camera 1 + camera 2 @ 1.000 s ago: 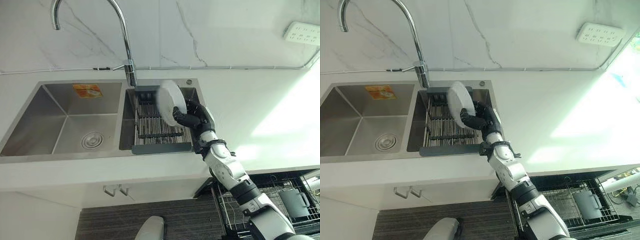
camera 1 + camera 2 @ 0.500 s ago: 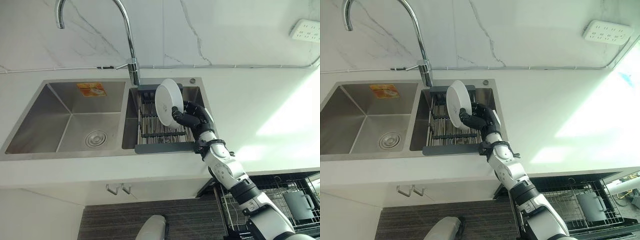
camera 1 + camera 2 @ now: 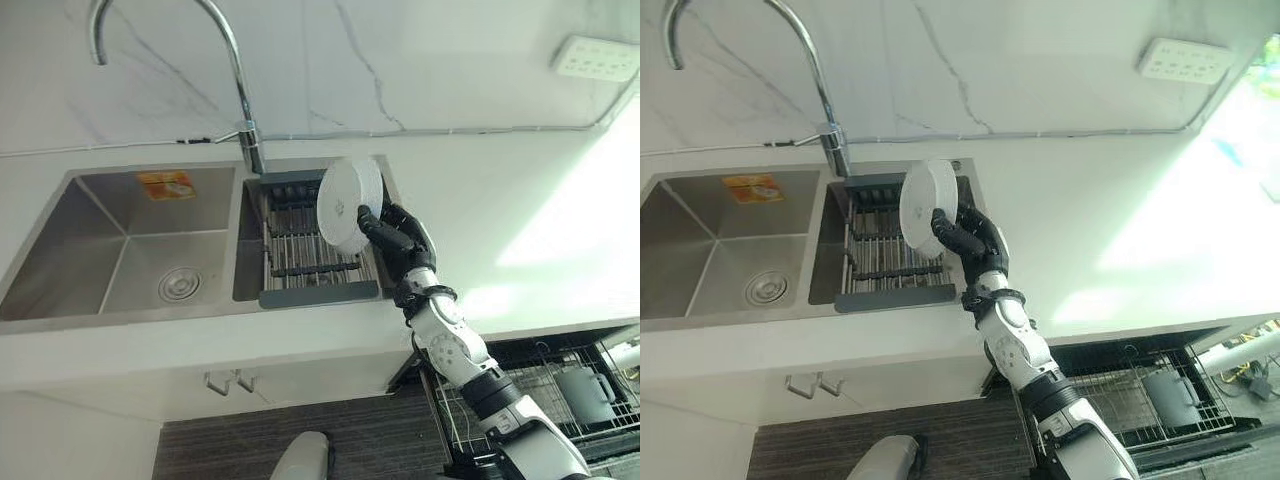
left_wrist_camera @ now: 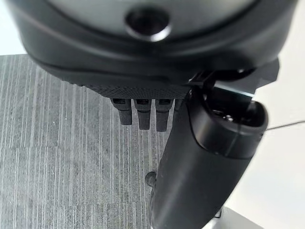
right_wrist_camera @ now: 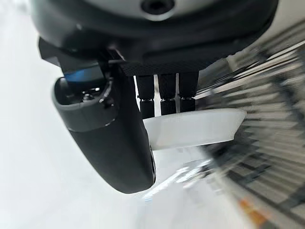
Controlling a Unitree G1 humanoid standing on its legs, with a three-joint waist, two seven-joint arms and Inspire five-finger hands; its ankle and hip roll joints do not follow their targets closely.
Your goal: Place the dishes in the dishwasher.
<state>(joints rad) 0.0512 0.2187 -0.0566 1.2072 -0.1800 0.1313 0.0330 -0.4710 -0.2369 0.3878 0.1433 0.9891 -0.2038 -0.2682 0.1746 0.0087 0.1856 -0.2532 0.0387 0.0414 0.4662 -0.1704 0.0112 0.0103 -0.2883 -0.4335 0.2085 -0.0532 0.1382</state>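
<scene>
Left eye view first: the right hand [image 3: 398, 232] is up over the right-hand basin of the sink [image 3: 60, 300], fingers and thumb curled round the lower edge of a white plate [image 3: 349, 191]. The plate stands on edge, lifted clear of the dark drying rack [image 3: 310, 268] that sits in that basin. The tall curved faucet [image 3: 232, 70] rises behind, between the two basins. The left basin has an orange sticker [image 3: 166, 183] on its back wall and a round drain [image 3: 177, 285] in the floor. Low on the right, a wire dishwasher rack [image 3: 545, 395] is pulled out with a grey jug [image 3: 585, 393] standing in it. A white socket strip [image 3: 594, 57] is on the marble wall.

Right eye view: same scene, the plate [image 3: 928, 203] pinched at its rim by the right hand [image 3: 975, 240], above the drying rack [image 3: 892, 262], well apart from the dishwasher rack [image 3: 1140, 400] below the counter.

Left wrist view: the left hand [image 4: 205, 157] hangs over grey striped flooring [image 4: 62, 167], fingers [image 4: 140, 114] relaxed, holding nothing.

Right wrist view: the right hand [image 5: 114, 124] clamps the plate [image 5: 195, 129], thumb on one face, fingers [image 5: 167, 98] on the other.
</scene>
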